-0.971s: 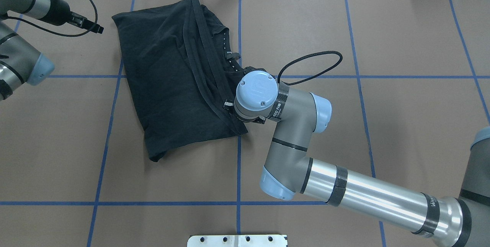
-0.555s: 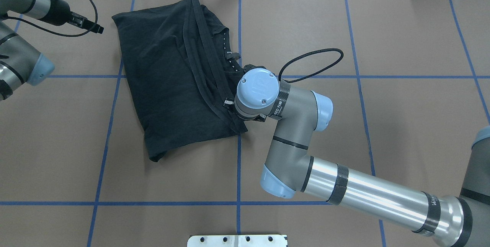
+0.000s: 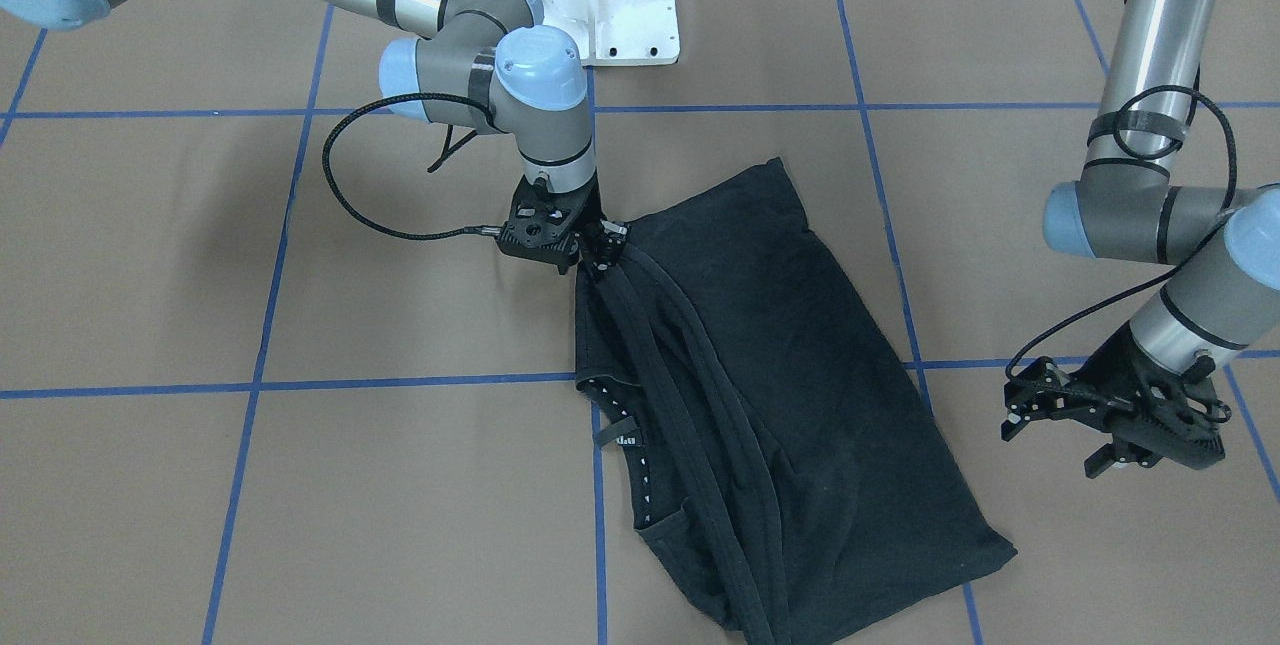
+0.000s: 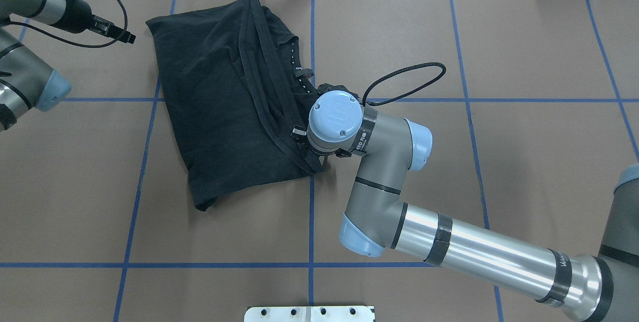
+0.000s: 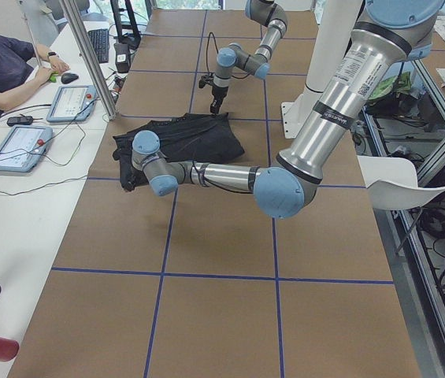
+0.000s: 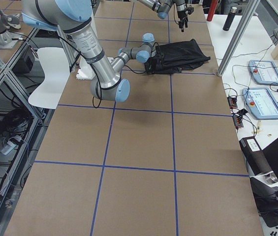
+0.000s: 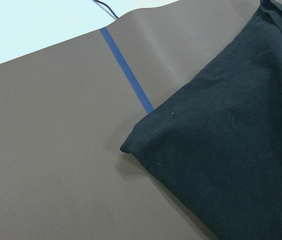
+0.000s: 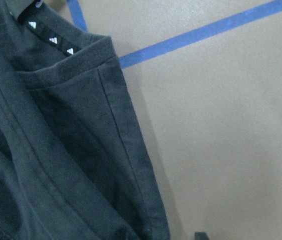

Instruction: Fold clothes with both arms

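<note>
Shirt [image 4: 224,102] roughly halved; right gripper [image 3: 600,250] is opening at its edge, left gripper [image 3: 1052,440] open, apart. More folds likely remain.

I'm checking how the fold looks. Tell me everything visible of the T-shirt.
The T-shirt is black, soft-looking cloth, folded lengthwise into a rough rectangle, lying flat and slanted on the brown table across blue tape lines. Hemmed edges run as long bands down it, and the collar shows small white triangle logos. No chest print shows. The right gripper is opening at its edge where the bands converge; the left gripper hangs apart beside a far corner.
</note>
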You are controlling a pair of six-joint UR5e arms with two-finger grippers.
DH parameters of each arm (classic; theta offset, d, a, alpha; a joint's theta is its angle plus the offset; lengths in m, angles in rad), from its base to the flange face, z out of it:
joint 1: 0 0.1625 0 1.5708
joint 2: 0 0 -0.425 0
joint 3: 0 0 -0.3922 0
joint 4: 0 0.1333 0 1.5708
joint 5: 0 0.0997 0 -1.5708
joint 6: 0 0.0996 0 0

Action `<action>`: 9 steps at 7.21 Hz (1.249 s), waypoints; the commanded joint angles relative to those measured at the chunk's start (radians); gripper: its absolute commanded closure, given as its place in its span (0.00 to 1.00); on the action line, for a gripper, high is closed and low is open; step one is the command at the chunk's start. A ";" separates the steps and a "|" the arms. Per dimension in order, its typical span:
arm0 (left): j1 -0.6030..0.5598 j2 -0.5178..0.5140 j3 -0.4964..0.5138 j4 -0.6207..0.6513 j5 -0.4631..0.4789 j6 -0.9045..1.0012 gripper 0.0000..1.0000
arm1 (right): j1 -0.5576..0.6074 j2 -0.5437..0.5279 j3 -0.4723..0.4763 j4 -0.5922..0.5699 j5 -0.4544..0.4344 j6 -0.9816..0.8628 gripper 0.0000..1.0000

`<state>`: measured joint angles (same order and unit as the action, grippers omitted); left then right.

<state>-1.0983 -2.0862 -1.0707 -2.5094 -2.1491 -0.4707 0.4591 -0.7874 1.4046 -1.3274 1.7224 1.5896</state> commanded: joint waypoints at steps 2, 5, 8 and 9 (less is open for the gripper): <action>0.000 0.000 0.000 0.000 0.000 0.000 0.00 | -0.008 0.002 -0.006 0.001 -0.001 0.001 0.04; 0.000 0.000 0.002 0.001 0.000 0.000 0.00 | -0.008 0.004 -0.009 0.004 -0.001 0.001 0.22; 0.000 0.000 0.003 0.000 0.000 0.001 0.00 | -0.008 0.005 -0.010 0.004 -0.001 0.001 0.32; 0.000 0.000 0.003 0.000 0.000 0.001 0.00 | -0.008 0.005 -0.013 0.005 -0.001 0.001 0.42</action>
<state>-1.0983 -2.0862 -1.0680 -2.5095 -2.1491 -0.4700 0.4510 -0.7829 1.3937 -1.3235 1.7211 1.5904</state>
